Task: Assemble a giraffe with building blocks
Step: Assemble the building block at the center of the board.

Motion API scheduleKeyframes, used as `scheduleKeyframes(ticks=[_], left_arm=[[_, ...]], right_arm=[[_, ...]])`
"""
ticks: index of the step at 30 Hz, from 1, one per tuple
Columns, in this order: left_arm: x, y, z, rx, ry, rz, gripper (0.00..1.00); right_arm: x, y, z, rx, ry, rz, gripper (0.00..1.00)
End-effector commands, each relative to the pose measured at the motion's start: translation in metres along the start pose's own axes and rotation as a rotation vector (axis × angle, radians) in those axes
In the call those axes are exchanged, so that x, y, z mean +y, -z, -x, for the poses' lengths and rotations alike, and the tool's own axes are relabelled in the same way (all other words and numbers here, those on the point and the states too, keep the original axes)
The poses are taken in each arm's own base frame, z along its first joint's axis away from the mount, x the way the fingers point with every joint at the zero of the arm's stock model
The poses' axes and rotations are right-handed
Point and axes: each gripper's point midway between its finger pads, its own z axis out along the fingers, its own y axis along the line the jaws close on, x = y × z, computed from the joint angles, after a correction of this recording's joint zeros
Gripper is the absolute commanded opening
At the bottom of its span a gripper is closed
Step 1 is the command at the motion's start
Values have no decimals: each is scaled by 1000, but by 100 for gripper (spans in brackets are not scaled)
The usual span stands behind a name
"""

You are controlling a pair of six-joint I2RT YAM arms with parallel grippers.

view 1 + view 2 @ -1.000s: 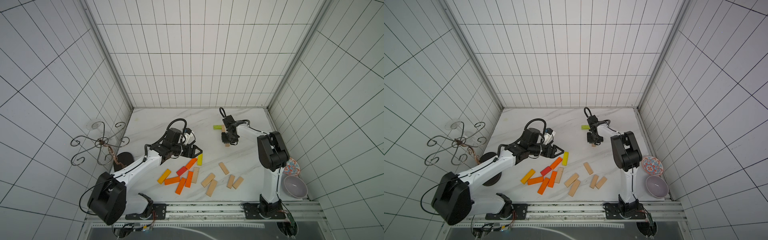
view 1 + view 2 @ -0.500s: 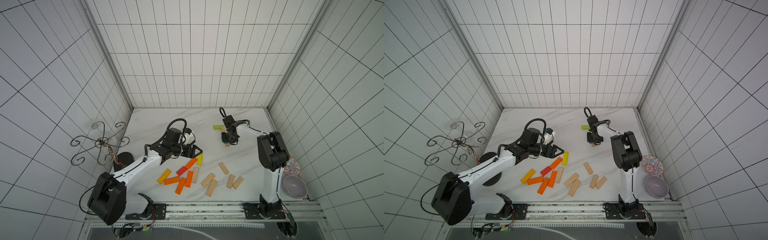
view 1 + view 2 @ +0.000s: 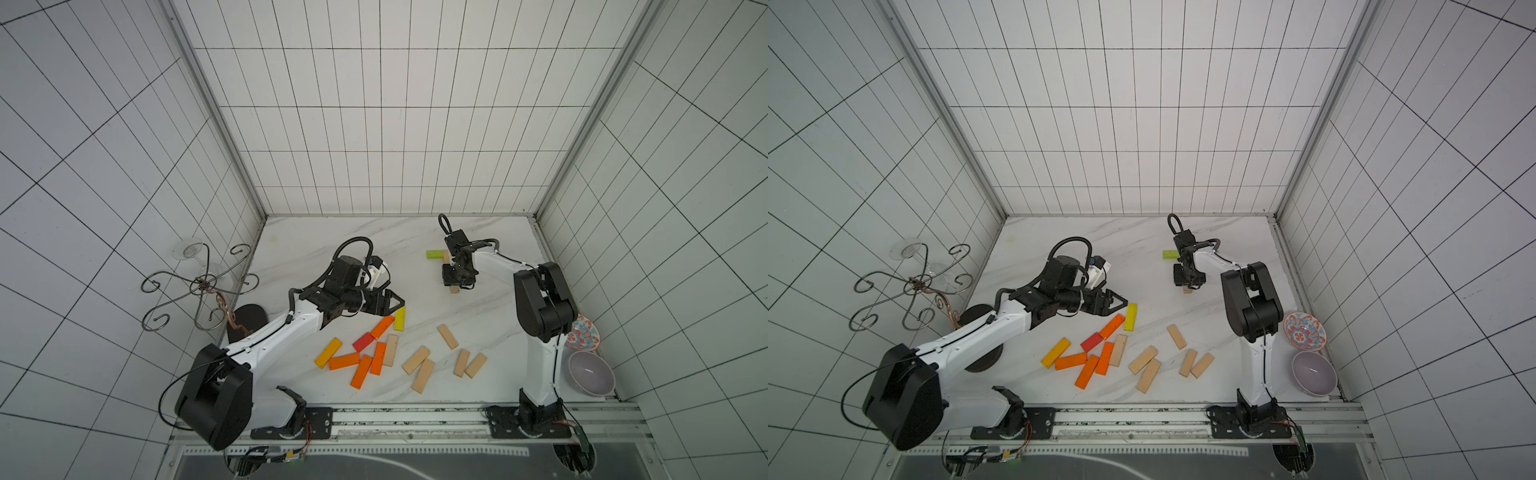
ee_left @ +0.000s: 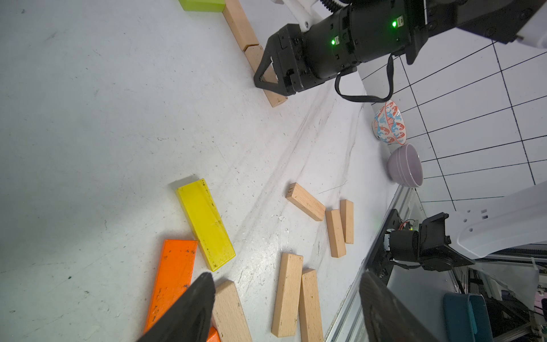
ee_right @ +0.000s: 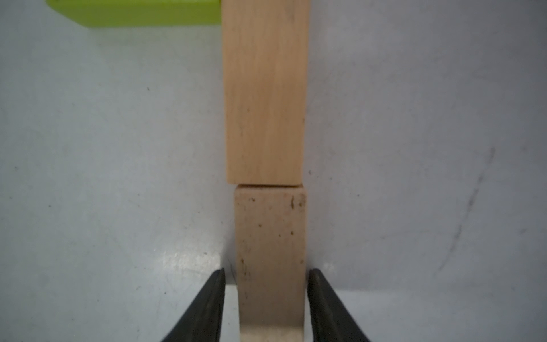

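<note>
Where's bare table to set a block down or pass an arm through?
Widest bare table: back-left corner, bordered by the green block and the left arm. Also a lane between the yellow block and the tan block that the right arm's fingers flank. Crowded: front centre, orange blocks and loose tan blocks packed close.

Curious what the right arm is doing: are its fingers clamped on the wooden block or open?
Open: a thin gap shows between each of the fingers and the wooden block.

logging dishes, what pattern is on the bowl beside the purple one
Bowl: red and blue swirls on white, best in the left wrist view.
</note>
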Motion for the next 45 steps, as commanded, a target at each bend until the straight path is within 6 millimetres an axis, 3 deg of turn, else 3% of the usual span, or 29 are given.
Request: scheduleKeyframes(ticks=[1,6,13,18,22,28,35,45], left_arm=[[-2,2,2,-15,-13,-8,77],[-3,7,4,-20,-18,6,77],[-5,26,2,-33,-30,62,79],[-4,40,-8,-41,-20,107,79],[-3,46,-16,-48,-7,141,79],[-6,43,-38,-29,11,178,78],[-3,39,-63,-3,56,192,78],[-3,36,-74,15,80,193,79]], right_arm=[[-4,-6,-9,74,-10,-16,52],[-2,25,9,14,-26,-16,62],[-2,107,32,-143,-60,7,65],[-7,155,18,-216,-73,12,64],[-8,172,-12,-231,-64,30,62],[2,165,-73,-179,15,40,59],[20,137,-140,-84,91,68,58],[36,108,-197,4,99,75,57]])
